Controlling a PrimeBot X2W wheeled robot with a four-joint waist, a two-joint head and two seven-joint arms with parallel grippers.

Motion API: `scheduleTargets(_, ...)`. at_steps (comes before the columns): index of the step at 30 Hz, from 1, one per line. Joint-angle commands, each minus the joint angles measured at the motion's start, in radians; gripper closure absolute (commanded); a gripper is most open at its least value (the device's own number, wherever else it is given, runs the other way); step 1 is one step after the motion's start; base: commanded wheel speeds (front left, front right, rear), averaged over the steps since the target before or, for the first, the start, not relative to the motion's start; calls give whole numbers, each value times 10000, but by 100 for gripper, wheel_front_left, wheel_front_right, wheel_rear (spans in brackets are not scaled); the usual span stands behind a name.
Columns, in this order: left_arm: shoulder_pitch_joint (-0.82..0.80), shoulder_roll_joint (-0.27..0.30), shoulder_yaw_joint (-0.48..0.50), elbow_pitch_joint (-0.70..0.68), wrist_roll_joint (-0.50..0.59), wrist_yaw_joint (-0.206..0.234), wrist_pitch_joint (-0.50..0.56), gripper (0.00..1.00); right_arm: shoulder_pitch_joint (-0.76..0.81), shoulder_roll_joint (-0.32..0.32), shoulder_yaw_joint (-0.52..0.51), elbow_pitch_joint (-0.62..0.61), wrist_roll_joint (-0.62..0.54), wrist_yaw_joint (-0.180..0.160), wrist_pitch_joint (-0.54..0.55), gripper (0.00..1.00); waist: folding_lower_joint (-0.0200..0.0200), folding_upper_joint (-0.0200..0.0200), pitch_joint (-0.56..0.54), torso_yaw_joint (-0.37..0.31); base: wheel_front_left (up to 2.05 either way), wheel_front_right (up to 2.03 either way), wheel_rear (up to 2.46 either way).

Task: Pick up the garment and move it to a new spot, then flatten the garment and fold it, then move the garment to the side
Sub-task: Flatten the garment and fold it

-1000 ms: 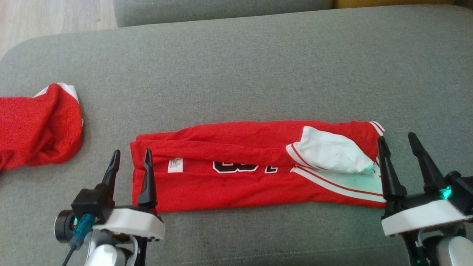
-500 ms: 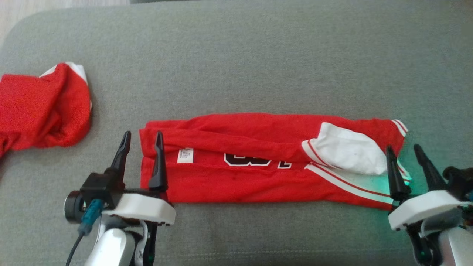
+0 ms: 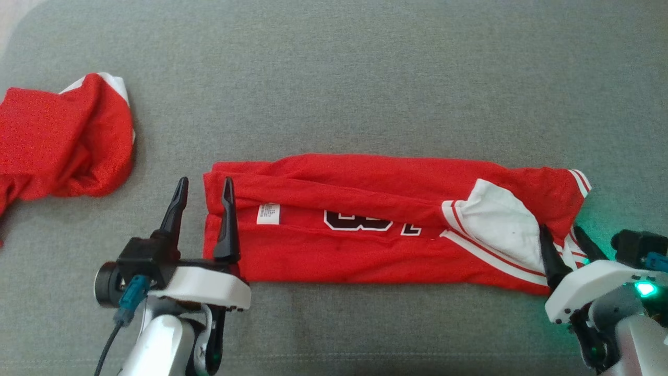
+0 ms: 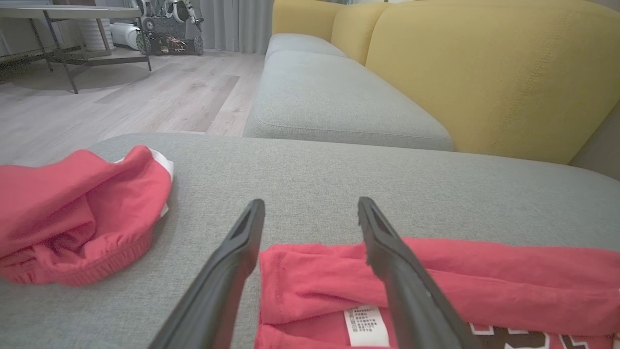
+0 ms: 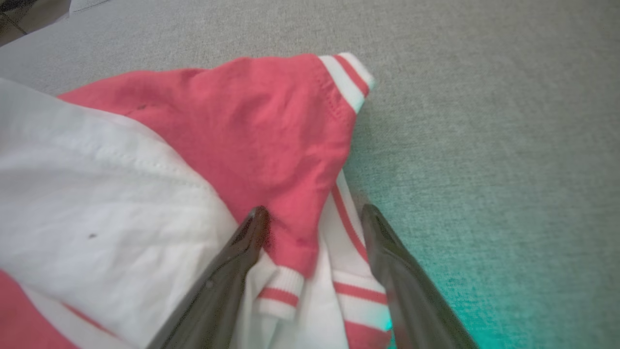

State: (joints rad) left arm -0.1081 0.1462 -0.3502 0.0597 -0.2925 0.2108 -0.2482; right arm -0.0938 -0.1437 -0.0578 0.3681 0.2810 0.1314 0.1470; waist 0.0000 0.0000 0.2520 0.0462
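Observation:
A red garment point(image 3: 365, 230) with white trim and dark lettering lies folded into a long strip on the grey cushion point(image 3: 334, 78). Its left end carries a white label point(image 3: 268, 213), its right end a white panel point(image 3: 501, 219). My left gripper point(image 3: 204, 187) is open at the strip's left edge, one finger over the cloth and one on the cushion beside it point(image 4: 310, 213). My right gripper point(image 3: 561, 232) is open and tipped down over the striped right corner point(image 5: 315, 218), fingers either side of the red and white hem.
A second red garment point(image 3: 62, 138) lies crumpled at the cushion's left end point(image 4: 72, 213). In the left wrist view a yellow sofa back point(image 4: 484, 72), another grey seat point(image 4: 329, 102) and wooden floor point(image 4: 121, 97) lie beyond.
The camera has tilted, shifting the whole picture. My right gripper has dropped and tipped down onto the garment's right corner. The left gripper holds its place at the left edge.

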Motion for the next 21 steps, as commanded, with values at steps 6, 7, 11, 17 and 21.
scheduleTargets(6, -401, 33, 336, -246, 71, -24, -104, 0, 126, -66, 731, -109, 455, -7, 744, 100, 0, 0, 19, -117, 0, 0, 0)
scheduleTargets(7, -410, 31, 338, -240, 75, -26, -107, 0, 122, -107, 753, -179, 502, -7, 726, 100, 0, 0, 15, -127, 0, 0, 0)
scheduleTargets(11, -414, 25, 347, -227, 79, -26, -113, 0, 121, -240, 632, -419, 577, -7, 618, 100, 0, 0, -15, -157, 0, 0, 0)
scheduleTargets(17, -288, 18, 416, -254, 75, 16, -125, 0, 162, -718, -365, -1004, 527, -7, 491, 100, 0, 0, -141, -283, 0, 0, 0)
scheduleTargets(21, -266, 26, 436, -269, 80, 11, -128, 0, 217, -1020, -1158, -1285, 495, -7, 559, 100, 0, 0, -188, -335, 0, 0, 0)
